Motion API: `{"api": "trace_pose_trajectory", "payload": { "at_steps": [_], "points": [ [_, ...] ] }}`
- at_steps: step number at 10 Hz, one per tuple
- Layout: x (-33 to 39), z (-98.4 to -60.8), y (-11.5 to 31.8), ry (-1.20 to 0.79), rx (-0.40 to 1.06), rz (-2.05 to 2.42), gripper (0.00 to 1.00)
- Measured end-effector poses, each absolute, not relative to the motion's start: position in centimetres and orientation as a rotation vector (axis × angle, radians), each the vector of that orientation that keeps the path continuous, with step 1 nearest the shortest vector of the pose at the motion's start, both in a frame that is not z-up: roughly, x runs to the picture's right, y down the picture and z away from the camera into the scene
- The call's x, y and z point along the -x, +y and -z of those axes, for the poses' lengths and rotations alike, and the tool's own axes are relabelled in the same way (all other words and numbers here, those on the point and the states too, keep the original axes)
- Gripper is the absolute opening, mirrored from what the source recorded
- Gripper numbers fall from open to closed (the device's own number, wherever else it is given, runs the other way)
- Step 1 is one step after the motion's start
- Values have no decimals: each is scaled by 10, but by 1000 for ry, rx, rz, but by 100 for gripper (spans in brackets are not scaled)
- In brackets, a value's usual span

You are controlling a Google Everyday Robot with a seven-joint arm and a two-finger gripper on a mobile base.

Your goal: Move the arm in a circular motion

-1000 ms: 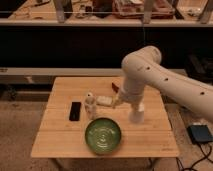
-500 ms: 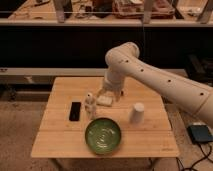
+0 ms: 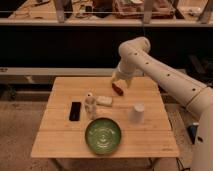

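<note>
Here a pale wooden table stands on a speckled floor before a long dark counter. The arm, smooth cream tubing dotted with dark spots, reaches in from the right, its bulbous elbow high over the table's far edge. Its gripper hangs above a reddish object at the back. A glossy green bowl, white cup and black phone lie nearer.

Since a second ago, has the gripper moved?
Yes. The gripper has swung from beside the white cup toward the table's far edge.
</note>
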State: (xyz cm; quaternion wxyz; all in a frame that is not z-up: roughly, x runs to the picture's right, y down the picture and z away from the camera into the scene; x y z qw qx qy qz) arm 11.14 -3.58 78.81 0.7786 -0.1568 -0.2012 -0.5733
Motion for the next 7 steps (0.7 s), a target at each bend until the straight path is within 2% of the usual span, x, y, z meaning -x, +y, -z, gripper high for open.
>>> {"api": "trace_pose_trajectory", "payload": {
  "at_steps": [2,4,6,7],
  "points": [
    [-187,-779,-34,-330,397,1123,60],
    [-259,-740,-22,-222,446,983,60],
    [-276,-708,-2,-199,477,913,60],
    [-260,-684,22,-226,507,905,60]
  ]
}}
